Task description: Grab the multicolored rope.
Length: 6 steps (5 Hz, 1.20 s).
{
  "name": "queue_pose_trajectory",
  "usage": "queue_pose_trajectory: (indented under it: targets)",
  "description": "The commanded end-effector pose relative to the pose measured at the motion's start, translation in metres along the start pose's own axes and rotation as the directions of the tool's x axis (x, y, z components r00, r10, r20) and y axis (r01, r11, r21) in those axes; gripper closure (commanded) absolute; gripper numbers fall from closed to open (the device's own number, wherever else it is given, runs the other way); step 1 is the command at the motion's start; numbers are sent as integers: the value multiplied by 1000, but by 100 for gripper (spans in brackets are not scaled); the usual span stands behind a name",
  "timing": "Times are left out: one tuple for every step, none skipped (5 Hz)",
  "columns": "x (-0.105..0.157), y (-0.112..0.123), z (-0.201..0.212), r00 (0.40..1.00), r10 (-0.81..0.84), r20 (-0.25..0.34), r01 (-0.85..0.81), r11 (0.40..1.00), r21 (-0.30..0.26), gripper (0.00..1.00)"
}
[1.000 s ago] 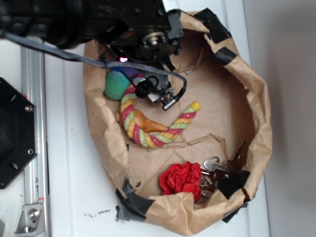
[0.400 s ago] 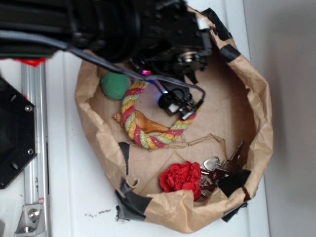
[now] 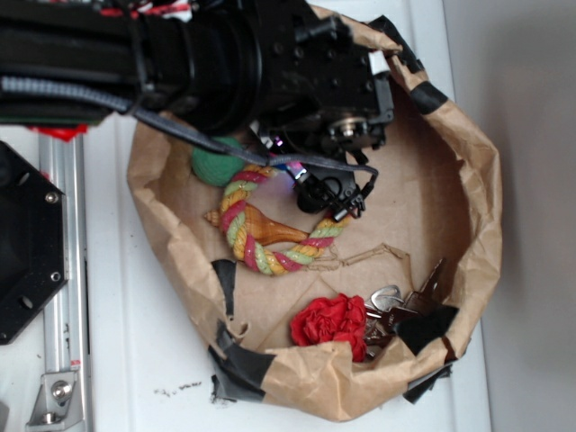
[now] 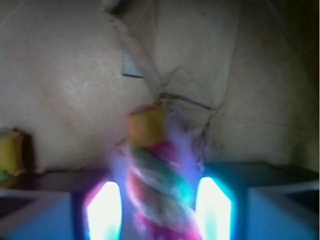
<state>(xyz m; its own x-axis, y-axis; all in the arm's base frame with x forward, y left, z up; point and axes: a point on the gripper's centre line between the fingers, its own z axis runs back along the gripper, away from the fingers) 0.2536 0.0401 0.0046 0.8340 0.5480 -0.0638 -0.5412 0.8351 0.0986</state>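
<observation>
Multicolored rope (image 3: 261, 236) lying inside brown paper bag (image 3: 468, 162), left of centre in the exterior frame, bent into a U opening toward the upper right. One leg running from top near green knitted ball (image 3: 214, 166) down the left; bottom of the curve at lower centre; other leg rising rightward to an end under the gripper (image 3: 340, 200). Orange-brown spiral seashell (image 3: 261, 225) resting inside the curve. In the wrist view, rope end (image 4: 155, 175) standing roughly vertical in frame, yellow tip uppermost, centred between two glowing fingers (image 4: 104, 210). Jaws spread on either side of the rope end; contact with it not discernible through blur. Red cloth flower (image 3: 333, 326) at lower centre, metal keys (image 3: 391, 306) just right of it, well apart from rope.
</observation>
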Motion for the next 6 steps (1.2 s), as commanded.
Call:
queue_pose_trajectory:
  targets:
    - [-9,16,-4,1000,-8,-24,8,1000,22,100]
    - [-9,16,1,1000,-21,-12,21,999,33,100]
    - [-11,17,48,982,-176,71,172,983,63,100]
    - [-10,25,96,934,-301,191,304,953,12,100]
    - [-7,27,146,890,-422,173,428,904,-2,100]
    - [-5,24,161,888,-429,166,435,900,1,100]
